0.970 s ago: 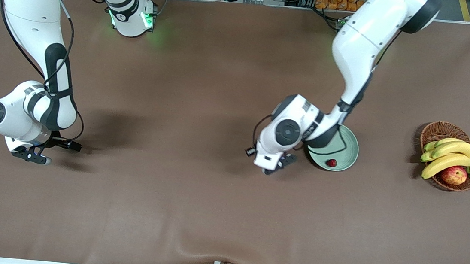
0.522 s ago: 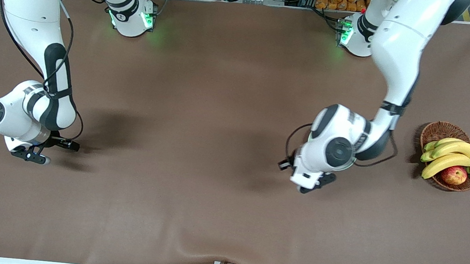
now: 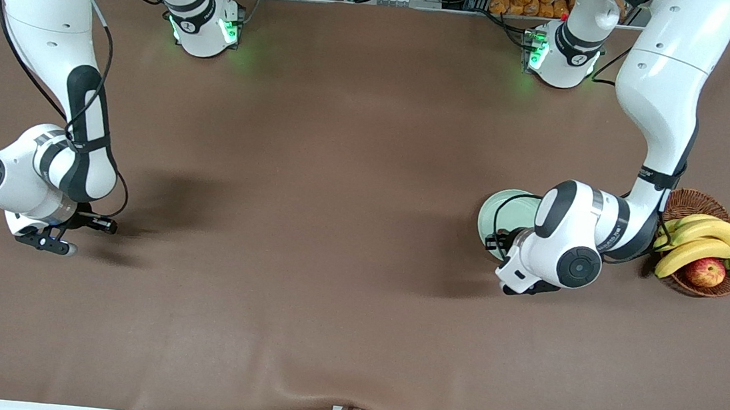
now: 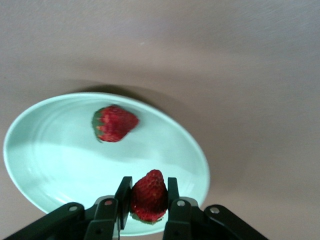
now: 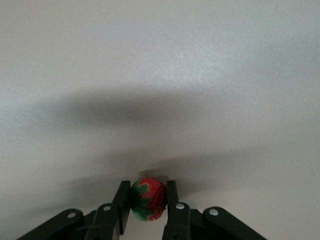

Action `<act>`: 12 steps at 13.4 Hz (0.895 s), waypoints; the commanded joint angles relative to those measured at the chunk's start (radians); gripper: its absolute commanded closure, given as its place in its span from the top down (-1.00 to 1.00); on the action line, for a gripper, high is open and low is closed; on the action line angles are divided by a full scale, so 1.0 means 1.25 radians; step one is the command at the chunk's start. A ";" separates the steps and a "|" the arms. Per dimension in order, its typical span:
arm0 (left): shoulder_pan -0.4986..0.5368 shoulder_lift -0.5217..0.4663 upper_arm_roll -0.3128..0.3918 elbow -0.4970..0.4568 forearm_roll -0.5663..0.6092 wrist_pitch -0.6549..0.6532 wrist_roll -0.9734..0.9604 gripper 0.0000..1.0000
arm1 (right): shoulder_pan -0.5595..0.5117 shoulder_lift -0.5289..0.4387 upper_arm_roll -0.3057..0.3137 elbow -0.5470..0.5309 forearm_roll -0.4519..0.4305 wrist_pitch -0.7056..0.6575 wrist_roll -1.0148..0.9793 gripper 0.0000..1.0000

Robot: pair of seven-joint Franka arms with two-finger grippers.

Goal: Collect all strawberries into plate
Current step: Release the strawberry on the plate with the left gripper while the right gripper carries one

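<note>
Left gripper (image 4: pixel 148 210) clamped on a strawberry (image 4: pixel 148 196), hanging over the plate (image 4: pixel 55 172)'s rim nearest the front camera; berry's long axis runs along the fingers, tip pointing out past them. A second strawberry (image 4: pixel 115 123) lies in the plate. Drop looks straight down from here. Right gripper (image 5: pixel 146 212), at the right arm's end of the table, clamped on a third strawberry (image 5: pixel 148 199), well apart from the plate.

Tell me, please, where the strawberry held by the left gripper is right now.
The small red strawberry sits clamped in the left gripper over the pale mint-green plate, where another strawberry already lies.
</note>
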 commanded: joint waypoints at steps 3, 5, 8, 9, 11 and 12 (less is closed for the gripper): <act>0.003 -0.015 -0.008 -0.011 0.020 -0.006 -0.005 1.00 | 0.054 -0.059 0.004 0.041 0.017 -0.046 -0.019 -1.00; 0.002 -0.031 -0.009 -0.002 0.020 -0.006 -0.011 1.00 | 0.113 -0.057 0.005 0.084 0.019 -0.059 -0.012 -1.00; -0.013 -0.059 -0.013 0.046 0.017 -0.008 -0.060 1.00 | 0.210 -0.041 0.009 0.143 0.021 -0.058 0.033 -1.00; -0.017 -0.071 -0.013 0.053 0.016 -0.008 -0.070 1.00 | 0.228 -0.037 0.030 0.159 0.023 -0.056 0.058 -1.00; -0.034 -0.080 -0.014 0.083 0.011 -0.008 -0.076 1.00 | 0.235 -0.034 0.102 0.189 0.050 -0.050 0.119 -1.00; -0.049 -0.080 -0.013 0.101 0.010 -0.008 -0.097 1.00 | 0.237 -0.024 0.135 0.208 0.061 -0.048 0.146 -1.00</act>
